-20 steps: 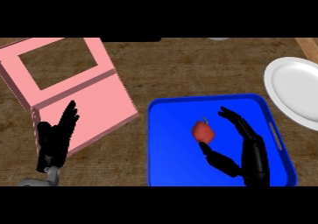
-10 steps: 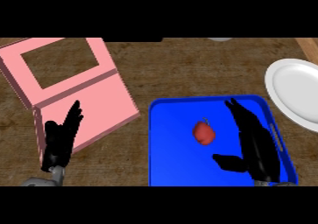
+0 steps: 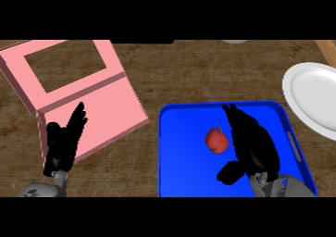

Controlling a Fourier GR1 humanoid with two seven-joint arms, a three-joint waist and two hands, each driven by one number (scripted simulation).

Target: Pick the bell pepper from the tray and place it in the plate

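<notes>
A small red bell pepper (image 3: 216,140) lies in the middle of the blue tray (image 3: 184,157). My right hand (image 3: 250,143) hovers over the tray just right of the pepper, fingers straight and pointing away, thumb low at the near side; it is open and holds nothing. A thin gap shows between the hand and the pepper. The white plate (image 3: 320,99) sits at the right edge, beyond the tray's far right corner. My left hand (image 3: 64,141) rests open at the lower left, fingers up, over the pink board's near edge.
A pink board (image 3: 95,115) with a square cut-out frame lies at the left on the brown wooden counter (image 3: 197,69). The tray's raised rim and a side handle (image 3: 293,143) lie between my right hand and the plate.
My right hand has straightened its fingers and shifted left, closing in beside the pepper. The pepper, tray and left hand have stayed where they were.
</notes>
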